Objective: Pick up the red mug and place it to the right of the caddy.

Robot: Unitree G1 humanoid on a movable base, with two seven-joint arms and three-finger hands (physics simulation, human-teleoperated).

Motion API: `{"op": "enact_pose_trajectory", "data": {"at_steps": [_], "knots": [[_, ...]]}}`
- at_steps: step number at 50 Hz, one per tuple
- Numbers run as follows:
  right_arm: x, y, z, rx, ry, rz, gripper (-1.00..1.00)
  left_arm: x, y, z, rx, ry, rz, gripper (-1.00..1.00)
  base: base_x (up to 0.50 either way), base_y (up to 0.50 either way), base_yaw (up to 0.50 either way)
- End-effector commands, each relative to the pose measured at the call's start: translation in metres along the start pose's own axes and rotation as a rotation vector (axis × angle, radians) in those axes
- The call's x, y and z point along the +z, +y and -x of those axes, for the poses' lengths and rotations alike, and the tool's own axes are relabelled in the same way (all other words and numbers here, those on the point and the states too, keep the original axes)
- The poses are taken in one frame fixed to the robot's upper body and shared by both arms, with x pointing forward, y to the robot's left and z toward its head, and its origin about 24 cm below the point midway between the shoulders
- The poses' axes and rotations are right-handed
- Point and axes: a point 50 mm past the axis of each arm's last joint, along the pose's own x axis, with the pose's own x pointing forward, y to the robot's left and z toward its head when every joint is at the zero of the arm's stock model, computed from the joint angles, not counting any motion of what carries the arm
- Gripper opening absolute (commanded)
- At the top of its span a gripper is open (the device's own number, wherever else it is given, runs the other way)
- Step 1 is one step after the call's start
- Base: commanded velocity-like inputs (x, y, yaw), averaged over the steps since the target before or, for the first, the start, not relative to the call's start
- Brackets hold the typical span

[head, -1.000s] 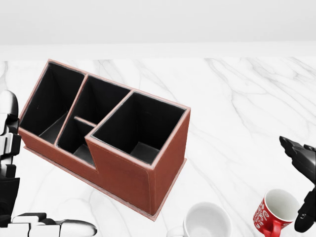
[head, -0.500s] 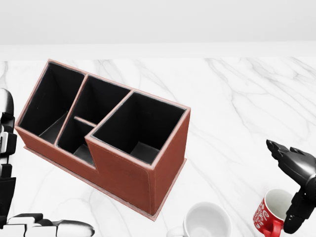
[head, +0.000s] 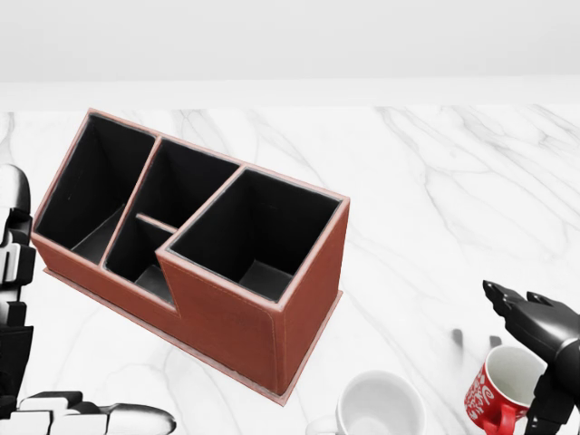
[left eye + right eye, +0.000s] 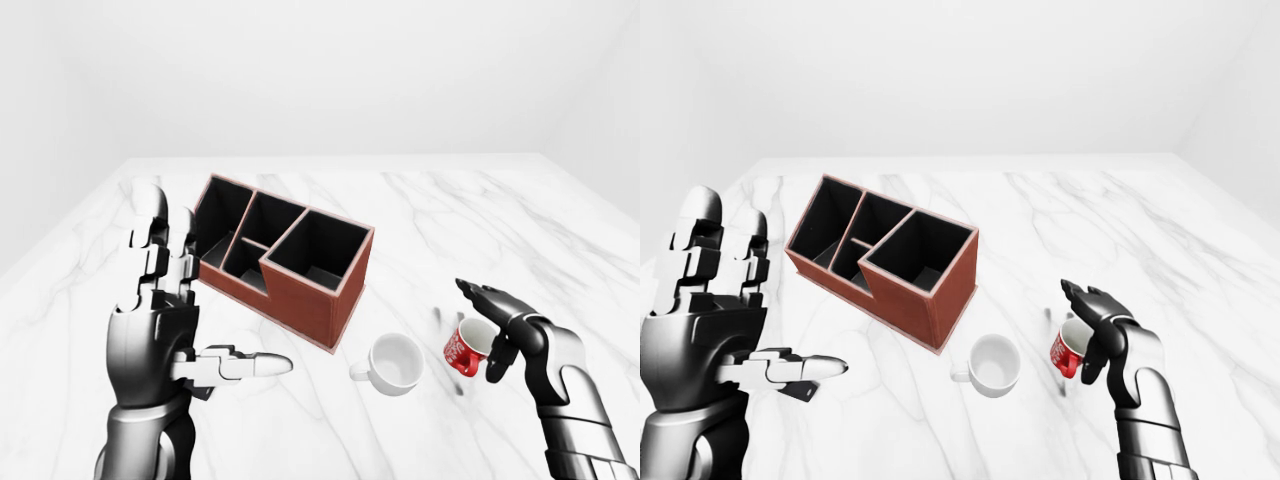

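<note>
The red mug (image 4: 467, 346) with white lettering stands on the marble table (image 4: 430, 220), right of a white mug (image 4: 393, 364). The brown caddy (image 4: 285, 256) with black compartments sits left of both. My right hand (image 4: 492, 330) is open, its dark fingers (image 4: 1087, 302) curved over the red mug's rim and right side, not closed round it. In the head view the red mug (image 3: 501, 388) is at the bottom right under the hand (image 3: 536, 349). My left hand (image 4: 165, 310) is open and raised, left of the caddy.
The white mug (image 3: 379, 407) lies between the caddy's right end (image 3: 308, 299) and the red mug. The marble table stretches wide to the right and toward the top of the views, ending at a white wall.
My right hand has moved left and down, from right of the red mug to over its rim. The left hand, caddy and mugs have stayed in place.
</note>
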Motion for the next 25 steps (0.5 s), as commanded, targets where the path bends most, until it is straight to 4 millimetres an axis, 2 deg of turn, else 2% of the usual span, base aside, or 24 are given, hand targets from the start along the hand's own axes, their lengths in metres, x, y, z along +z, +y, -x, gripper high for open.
{"op": "enact_pose_trajectory", "data": {"at_steps": [1,15,25], "knots": [[-0.002,0.002,0.001,0.006,0.005,0.012,1.00,-0.001,-0.001,0.000,-0.003,0.007,0.001,1.00,0.00,0.00,0.00],[-0.005,0.013,-0.005,0.060,0.012,0.017,1.00,0.000,0.000,0.000,-0.002,0.000,0.000,1.00,0.00,0.00,0.00],[-0.002,0.010,-0.006,0.054,0.010,0.013,1.00,-0.002,0.000,0.000,-0.003,0.007,0.000,1.00,0.00,0.00,0.00]]}}
